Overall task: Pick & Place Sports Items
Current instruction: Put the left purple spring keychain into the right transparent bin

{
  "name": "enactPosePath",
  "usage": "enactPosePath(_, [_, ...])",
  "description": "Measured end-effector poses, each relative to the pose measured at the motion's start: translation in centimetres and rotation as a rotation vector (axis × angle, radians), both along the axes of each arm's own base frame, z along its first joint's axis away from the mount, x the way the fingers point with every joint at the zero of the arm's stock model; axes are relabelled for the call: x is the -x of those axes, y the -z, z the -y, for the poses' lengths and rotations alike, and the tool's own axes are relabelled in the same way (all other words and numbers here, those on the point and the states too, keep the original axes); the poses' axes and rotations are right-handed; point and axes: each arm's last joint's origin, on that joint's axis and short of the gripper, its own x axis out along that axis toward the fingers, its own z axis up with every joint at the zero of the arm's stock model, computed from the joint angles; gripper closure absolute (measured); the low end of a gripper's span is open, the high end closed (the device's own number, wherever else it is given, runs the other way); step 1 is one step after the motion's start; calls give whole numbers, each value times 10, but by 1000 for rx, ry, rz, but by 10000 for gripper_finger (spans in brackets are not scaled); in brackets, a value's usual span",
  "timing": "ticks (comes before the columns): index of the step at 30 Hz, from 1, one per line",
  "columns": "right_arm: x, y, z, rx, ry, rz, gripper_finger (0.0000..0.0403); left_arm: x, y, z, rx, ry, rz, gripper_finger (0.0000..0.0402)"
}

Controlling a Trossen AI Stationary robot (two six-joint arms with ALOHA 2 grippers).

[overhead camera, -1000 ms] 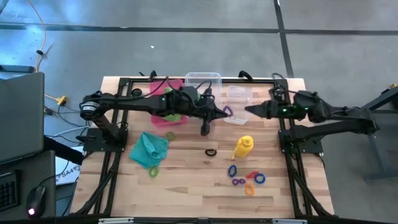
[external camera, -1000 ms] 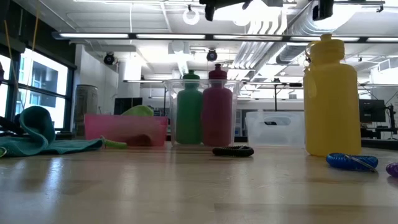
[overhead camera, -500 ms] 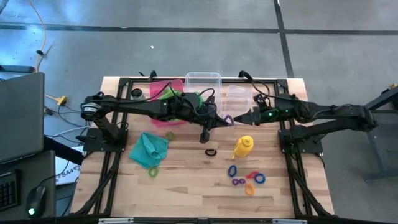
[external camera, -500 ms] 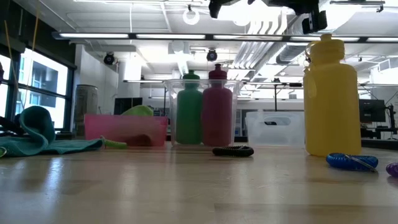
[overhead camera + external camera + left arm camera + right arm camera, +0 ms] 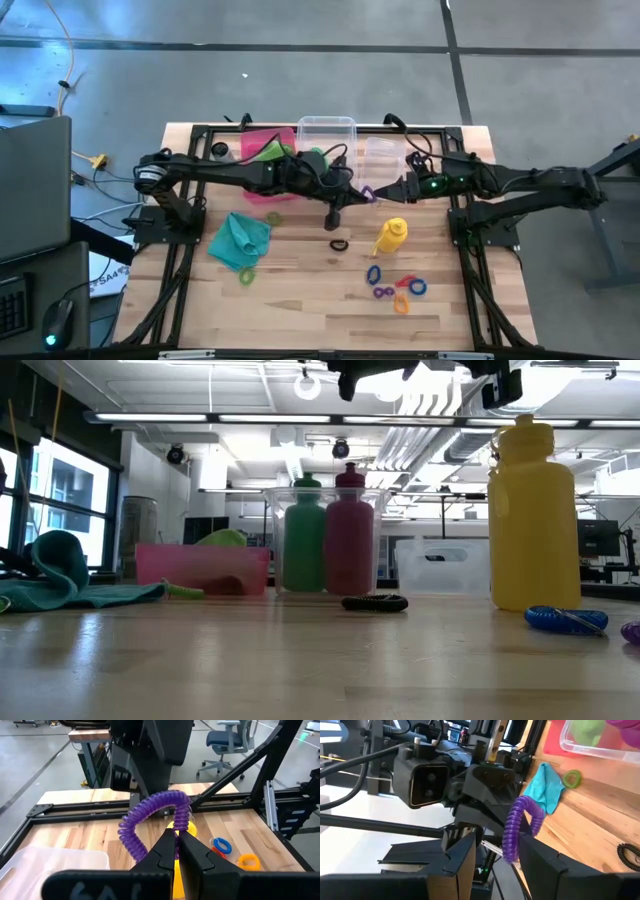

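A purple coiled ring (image 5: 368, 189) hangs in the air above the table's middle, near the far side, with my left gripper (image 5: 362, 192) shut on it. My right gripper (image 5: 392, 188) faces it from the table's right, open. In the right wrist view one strand of the ring (image 5: 512, 832) stands between its fingers. The yellow bottle (image 5: 390, 236) stands upright on the table below. Green (image 5: 305, 535) and purple (image 5: 349, 530) bottles stand in a clear bin (image 5: 326, 130). A teal cloth (image 5: 240, 240) lies at the left. My left gripper pinches the ring's coil (image 5: 178, 822) between its two fingertips, reaching almost level from the table's left. The ring arches up and to one side of the fingers (image 5: 165, 847), lifted clear of the table. My right gripper has the ring between its fingers; I cannot tell whether a finger (image 5: 540, 862) touches it.
A pink bin (image 5: 262, 150) with a lime cloth (image 5: 275, 152) stands at the far left, and a second clear bin (image 5: 382, 152) at the far right. A black ring (image 5: 339, 244), a green ring (image 5: 247, 276) and several coloured rings (image 5: 400, 288) lie on the near half.
My right gripper has reached toward the table's left and slightly down, rolling a little, and now has its open fingers around the purple ring. My left gripper has drifted slightly toward the near edge with the ring, staying shut on it.
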Motion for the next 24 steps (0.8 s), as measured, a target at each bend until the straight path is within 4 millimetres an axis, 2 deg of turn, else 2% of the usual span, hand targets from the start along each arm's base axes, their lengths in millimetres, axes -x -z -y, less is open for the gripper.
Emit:
enactPosePath(14, [-13,12,-5,1,0,-70,269,-1,-3,6,9,29,35,398])
enactPosePath(18, [-14,13,-5,1,-1,-74,291,-1,-3,11,10,43,34,398])
enactPosePath(24, [-14,12,-5,1,-17,-71,346,-1,-1,14,8,39,14,398])
